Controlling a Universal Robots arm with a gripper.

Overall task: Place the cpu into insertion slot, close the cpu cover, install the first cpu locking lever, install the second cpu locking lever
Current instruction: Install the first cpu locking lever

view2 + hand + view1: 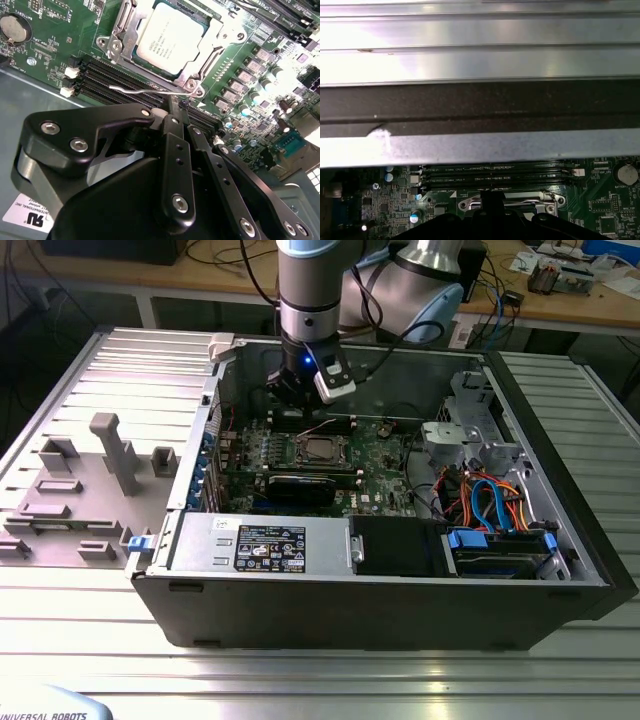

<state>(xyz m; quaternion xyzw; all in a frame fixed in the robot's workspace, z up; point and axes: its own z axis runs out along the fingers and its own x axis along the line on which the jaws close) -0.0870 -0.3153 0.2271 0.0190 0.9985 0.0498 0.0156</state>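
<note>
The cpu point(172, 37), a flat square silver-grey chip, lies in the insertion slot point(320, 448) in the middle of the motherboard. The cpu cover point(127, 30), a thin silver frame, lies down around the chip. A thin wire locking lever point(145, 91) sticks out from the socket's corner over the memory slots. My gripper point(176, 116) hangs just short of that lever with its black fingers point(175, 150) pressed together and nothing between them. In the exterior view my gripper point(290, 398) is inside the case, just behind the socket. In the first wrist view my gripper point(490, 217) is at the socket's metal rim point(510, 200).
Long memory slots point(110, 80) run beside the socket, and a coin battery point(15, 27) sits near them. A black graphics card point(300, 485), the power supply point(260, 540) and coloured cables point(490, 500) fill the case's front. The case wall point(480, 145) stands close. Grey fixtures point(115, 450) sit outside it on the exterior view's left.
</note>
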